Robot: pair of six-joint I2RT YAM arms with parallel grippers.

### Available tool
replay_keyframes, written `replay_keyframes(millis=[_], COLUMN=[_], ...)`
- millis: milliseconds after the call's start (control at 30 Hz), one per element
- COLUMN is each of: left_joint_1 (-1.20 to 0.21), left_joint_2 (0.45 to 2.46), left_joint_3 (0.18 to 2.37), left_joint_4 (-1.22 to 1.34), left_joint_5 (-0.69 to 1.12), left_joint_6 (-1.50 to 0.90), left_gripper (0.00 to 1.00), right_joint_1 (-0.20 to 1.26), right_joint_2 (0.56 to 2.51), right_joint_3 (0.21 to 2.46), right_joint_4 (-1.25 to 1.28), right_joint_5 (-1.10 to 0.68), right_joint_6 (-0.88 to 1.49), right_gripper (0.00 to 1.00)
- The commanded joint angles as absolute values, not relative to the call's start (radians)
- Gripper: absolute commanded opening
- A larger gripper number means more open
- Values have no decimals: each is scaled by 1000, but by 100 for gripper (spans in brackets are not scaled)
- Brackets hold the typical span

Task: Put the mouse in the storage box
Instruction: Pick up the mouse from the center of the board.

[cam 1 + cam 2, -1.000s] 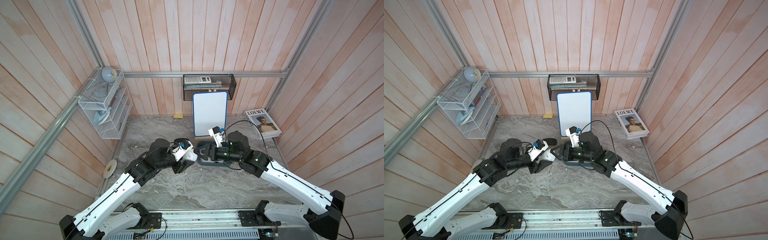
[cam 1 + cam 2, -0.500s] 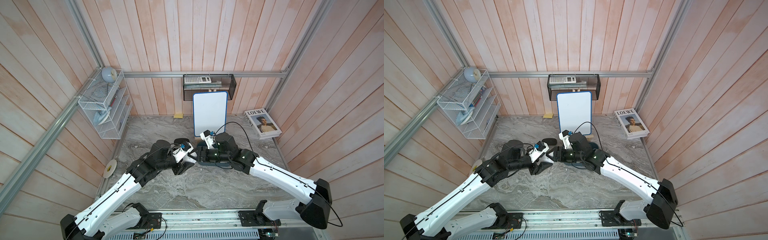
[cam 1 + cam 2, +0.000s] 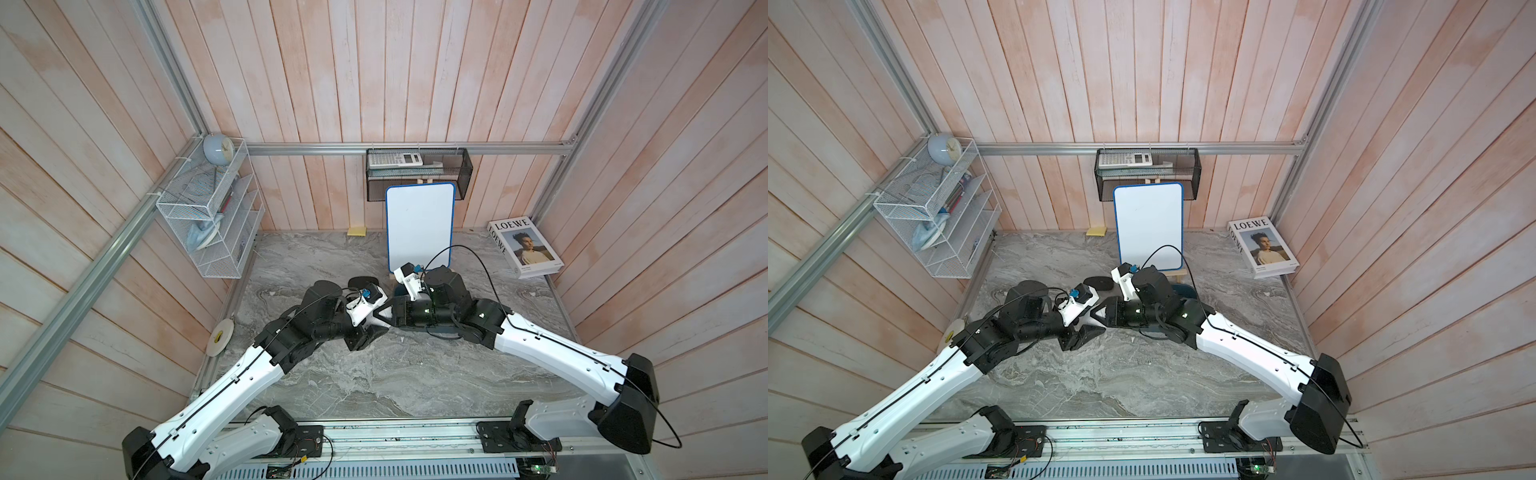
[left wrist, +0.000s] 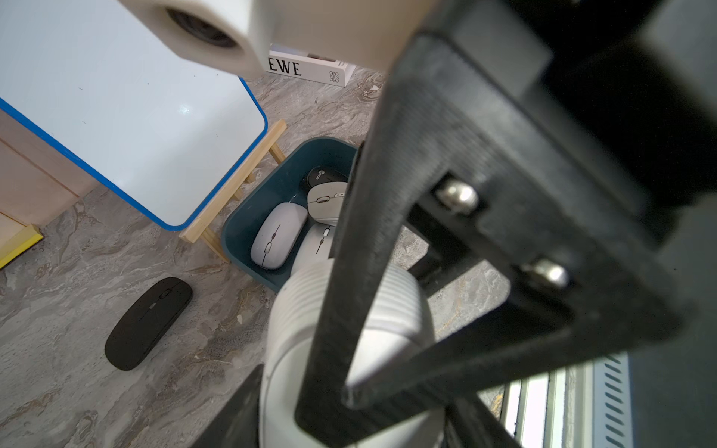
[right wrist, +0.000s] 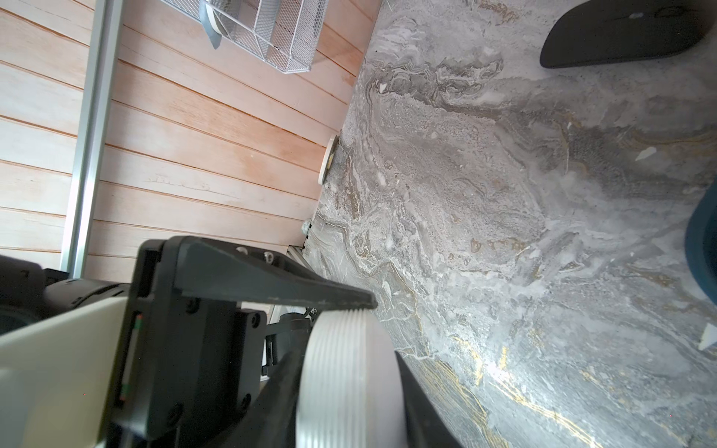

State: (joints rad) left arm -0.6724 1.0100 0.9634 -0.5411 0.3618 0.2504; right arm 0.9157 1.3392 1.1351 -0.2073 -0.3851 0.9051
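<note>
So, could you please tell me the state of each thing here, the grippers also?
left gripper: shut on the white mouse.
right gripper: shut on the same white mouse.
white mouse: held off the table by both grippers.
black mouse: lying flat on the table, untouched.
storage box: on the table, open, several mice inside.
whiteboard: upright on its stand, blank.
</note>
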Motion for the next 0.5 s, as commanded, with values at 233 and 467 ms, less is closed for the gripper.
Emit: replay_keyframes(millis=[233, 467], left_joint_1=[-670, -670], left_joint_2=[932, 786], left_joint_3=[907, 868], left_joint_4=[-465, -559], left_joint_5=[293, 144], left_joint_6=[177, 35], left_gripper=[100, 100], right_joint_1=[904, 754], right_joint_2=[1315, 1275], right_joint_3=[1157, 1098], right_joint_4=[-198, -223], right_joint_5=[-333, -344], right_joint_6=[864, 845], right_gripper=[31, 31])
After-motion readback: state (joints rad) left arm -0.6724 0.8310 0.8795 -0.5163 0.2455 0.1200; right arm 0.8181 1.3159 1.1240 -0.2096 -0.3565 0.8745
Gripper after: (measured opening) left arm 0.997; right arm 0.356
